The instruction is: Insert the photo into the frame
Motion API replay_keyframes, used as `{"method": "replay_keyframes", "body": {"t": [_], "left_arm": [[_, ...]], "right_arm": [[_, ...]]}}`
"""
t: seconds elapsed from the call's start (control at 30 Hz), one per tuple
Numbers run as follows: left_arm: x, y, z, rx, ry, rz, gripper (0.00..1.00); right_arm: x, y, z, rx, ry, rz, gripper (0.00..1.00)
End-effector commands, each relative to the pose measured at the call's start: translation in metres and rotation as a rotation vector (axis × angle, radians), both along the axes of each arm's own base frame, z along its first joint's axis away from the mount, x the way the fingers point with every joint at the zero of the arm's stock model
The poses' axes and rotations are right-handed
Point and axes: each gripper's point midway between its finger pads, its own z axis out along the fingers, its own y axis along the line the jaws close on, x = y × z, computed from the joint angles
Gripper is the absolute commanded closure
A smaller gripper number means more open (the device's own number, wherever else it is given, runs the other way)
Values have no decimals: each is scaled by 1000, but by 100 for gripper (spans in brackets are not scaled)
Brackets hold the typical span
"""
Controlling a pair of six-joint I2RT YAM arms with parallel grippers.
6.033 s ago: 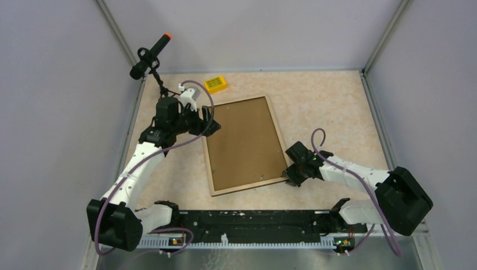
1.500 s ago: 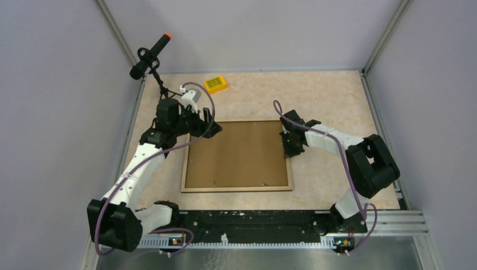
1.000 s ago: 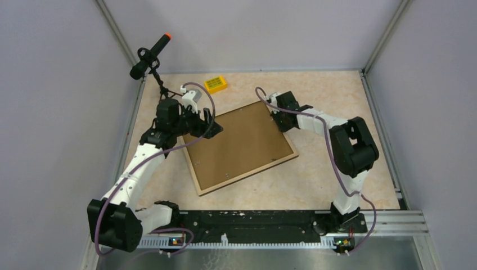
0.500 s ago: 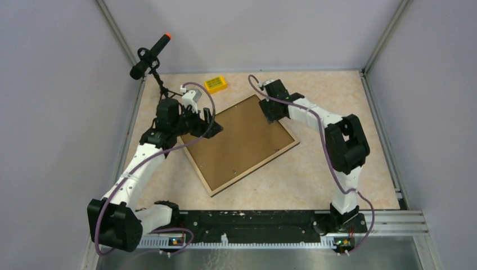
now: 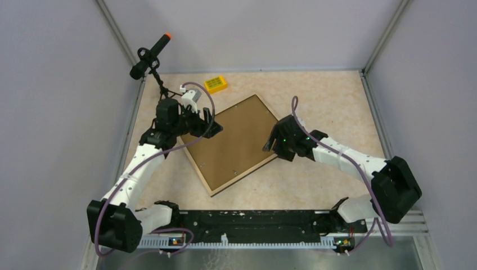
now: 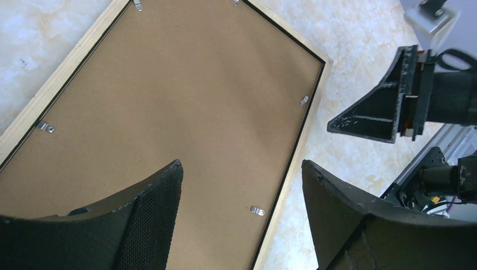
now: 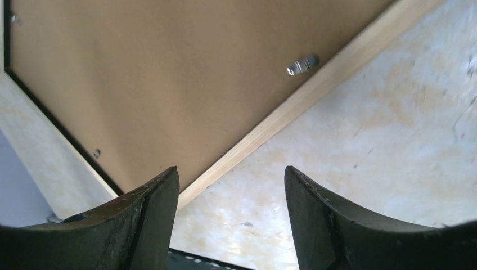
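1. A yellow box (image 5: 216,84) sits far back on the tabletop (image 5: 326,101), apart from the frame (image 7: 270,130).
2. The frame lies back-up and cornerwise, and a brown backing sheet (image 5: 236,140) fills it.
3. The left claw (image 6: 242,169) hangs spread over the backing. The right claw (image 7: 230,174) is spread over the frame's right edge.

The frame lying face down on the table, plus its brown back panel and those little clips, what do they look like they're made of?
The frame looks like pale bare wood, matt, with faint grain along its edge. The back panel is probably hardboard or fibreboard: even brown, matt, no visible grain. The clips are small shiny silver tabs, most likely metal.
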Motion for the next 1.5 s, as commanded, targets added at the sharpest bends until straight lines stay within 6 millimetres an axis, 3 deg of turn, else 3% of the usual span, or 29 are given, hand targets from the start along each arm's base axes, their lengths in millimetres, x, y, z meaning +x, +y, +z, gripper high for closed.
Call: {"method": "replay_keyframes", "body": {"t": [0.0,0.17,0.4,0.67,0.77,0.87,1.1,1.33,1.47], "left_arm": [[-1,-1,15,-21,-63,-10,19],[-2,0,17,-20,-73,-4,19],[-3,-2,17,-27,-71,-13,19],[-5,-3,21,-34,-79,-21,19],[-5,-3,21,-37,-79,-25,19],[-5,-4,20,-38,-76,-27,19],[-5,-5,18,-43,-66,-34,19],[-3,-7,10,-39,-40,-36,19],[0,-5,2,-28,-18,-24,18]], "right_arm": [[-6,2,-16,46,173,-261,33],[-12,0,-48,7,283,-358,33],[5,15,-67,3,303,-376,37],[3,7,-84,-16,317,-425,68],[3,-5,-90,-40,299,-429,83],[8,-29,-96,-103,272,-425,100],[54,-83,-106,-121,168,-199,100],[94,-75,-88,-128,-6,181,100],[101,-74,-97,-190,0,324,100]]}}
